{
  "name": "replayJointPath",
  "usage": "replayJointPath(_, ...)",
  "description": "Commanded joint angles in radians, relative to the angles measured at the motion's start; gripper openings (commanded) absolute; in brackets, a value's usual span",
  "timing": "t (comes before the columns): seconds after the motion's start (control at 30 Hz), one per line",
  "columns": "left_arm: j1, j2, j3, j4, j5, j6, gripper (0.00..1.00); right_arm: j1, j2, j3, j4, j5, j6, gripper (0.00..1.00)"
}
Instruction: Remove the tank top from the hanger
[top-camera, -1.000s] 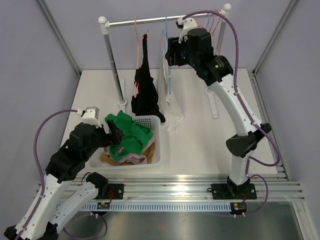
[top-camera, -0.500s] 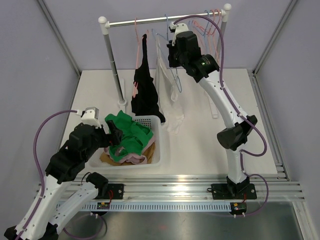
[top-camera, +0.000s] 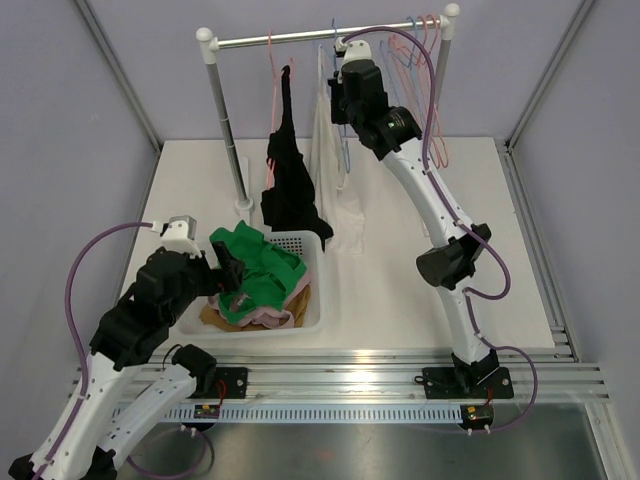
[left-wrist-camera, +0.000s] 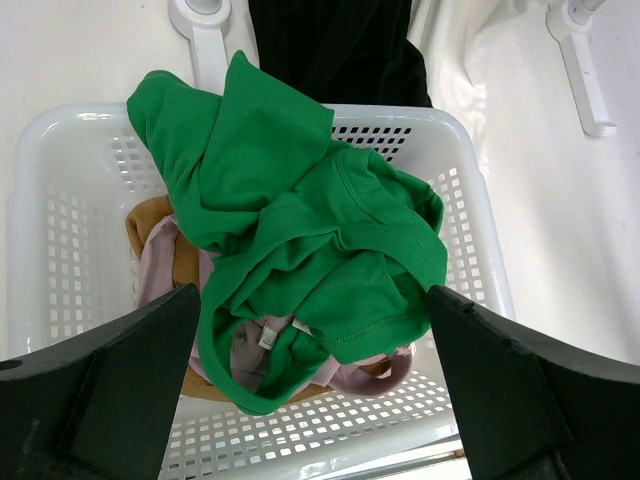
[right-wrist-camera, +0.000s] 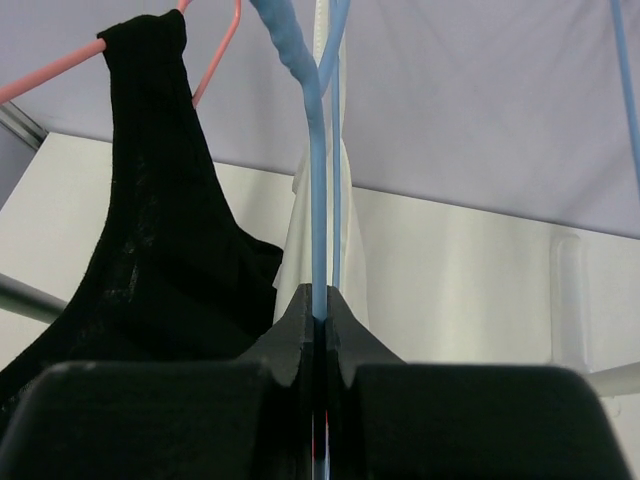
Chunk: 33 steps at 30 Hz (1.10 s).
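A white tank top (top-camera: 328, 150) hangs from a blue hanger (right-wrist-camera: 318, 180) on the rail (top-camera: 290, 39). To its left, a black tank top (top-camera: 290, 170) hangs on a pink hanger (right-wrist-camera: 215, 60). My right gripper (right-wrist-camera: 320, 305) is up near the rail and shut on the blue hanger's wire, with the white tank top (right-wrist-camera: 352, 250) draped just behind it. The black tank top (right-wrist-camera: 150, 230) fills the left of the right wrist view. My left gripper (left-wrist-camera: 312, 300) stands wide open over a green garment (left-wrist-camera: 300, 230) in the basket, holding nothing.
The white laundry basket (top-camera: 312, 300) sits at the front left with green, pink and tan clothes in it. Several bare hangers (top-camera: 425, 40) hang at the rail's right end. The rack's posts (top-camera: 225, 120) and feet (top-camera: 428, 215) stand on the table.
My right arm moved left and down along the rail, and its jaws closed on the blue hanger. The white tank top swung left with it. The left arm stayed still.
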<state>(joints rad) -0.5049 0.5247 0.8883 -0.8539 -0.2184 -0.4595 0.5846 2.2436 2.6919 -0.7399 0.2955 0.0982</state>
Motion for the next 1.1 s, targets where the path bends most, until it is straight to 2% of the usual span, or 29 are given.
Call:
replayJointPath(0.0, -0.003, -0.012, -0.011, 0.062, -0.01, 0.018, 0.99, 0.008, 0.031, 0.051, 0.071, 0.044, 0.015, 0.0)
replayJointPath(0.1, -0.003, -0.009, -0.009, 0.064, -0.009, 0.016, 0.99, 0.008, 0.016, 0.011, 0.111, 0.034, 0.021, 0.0)
replayJointPath(0.3, -0.003, -0.008, -0.011, 0.067, -0.004, 0.016, 0.99, 0.008, -0.117, -0.081, 0.174, 0.021, 0.026, 0.0)
replayJointPath(0.57, -0.003, -0.031, -0.017, 0.072, -0.002, 0.015, 0.99, 0.009, -0.26, -0.093, 0.148, -0.024, 0.024, 0.0)
replayJointPath(0.77, -0.003, -0.029, -0.014, 0.072, 0.001, 0.015, 0.99, 0.008, -0.43, -0.251, 0.152, -0.033, 0.049, 0.0)
replayJointPath(0.97, -0.003, -0.029, -0.002, 0.081, 0.01, 0.022, 0.99, 0.008, -0.551, -0.349, 0.074, -0.085, 0.038, 0.0)
replayJointPath(1.07, -0.004, -0.017, 0.004, 0.11, 0.034, 0.015, 0.99, 0.008, -0.637, -0.461, 0.077, -0.104, 0.035, 0.0)
